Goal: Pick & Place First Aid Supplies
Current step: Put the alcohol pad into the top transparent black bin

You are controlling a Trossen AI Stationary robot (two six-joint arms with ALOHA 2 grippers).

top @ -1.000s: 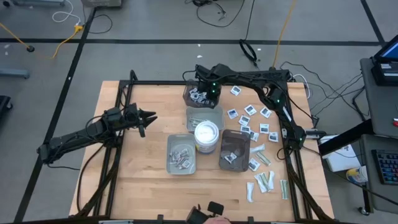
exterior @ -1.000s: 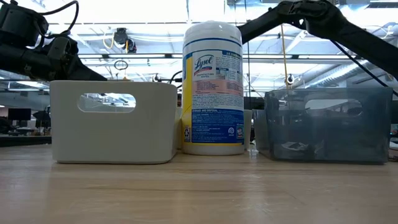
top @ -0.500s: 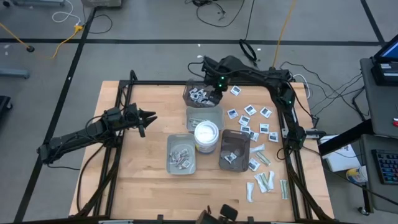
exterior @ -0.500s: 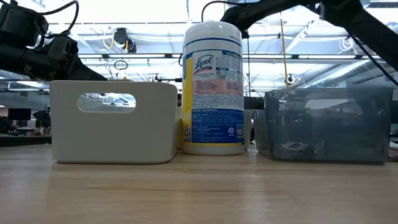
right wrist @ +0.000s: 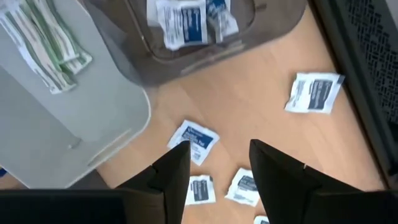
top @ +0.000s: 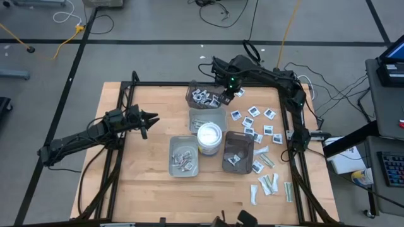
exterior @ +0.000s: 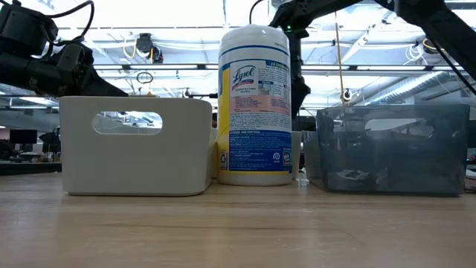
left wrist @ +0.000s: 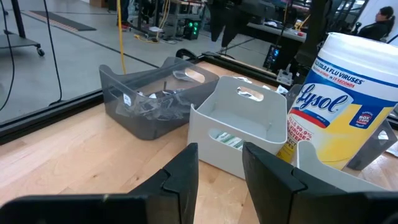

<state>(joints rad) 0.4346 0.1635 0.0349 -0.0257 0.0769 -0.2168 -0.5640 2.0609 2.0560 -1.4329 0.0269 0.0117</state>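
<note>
far dark tray (top: 201, 96): holds a heap of square white packets; the same heap shows through its wall in the left wrist view.
grey tray behind the tub (top: 207, 119): a few green-white strips lie in it.
front grey tray (top: 184, 157): several small packets inside.
front dark tray (top: 238, 152): at least 1 packet on its floor.
white tub (top: 209, 137): stands between the 4 trays, not part of the sorting.
loose square packets (top: 252, 112): about 8 or so lie on bare wood to the right of the trays, apart from one another.
loose strips (top: 269, 183): a cluster near the table's front right, plus a couple beside the front dark tray.
right gripper (top: 226, 99): just off the far dark tray's right edge, above the loose squares; fingers (right wrist: 171, 174) parted with nothing between them.
left gripper (top: 150, 119): waits at the table's left side, part open, empty.
progress: my guess is roughly half done; every tray has contents, yet many packets remain outside.
left to do: gather the loose squares and strips into trays.
</note>
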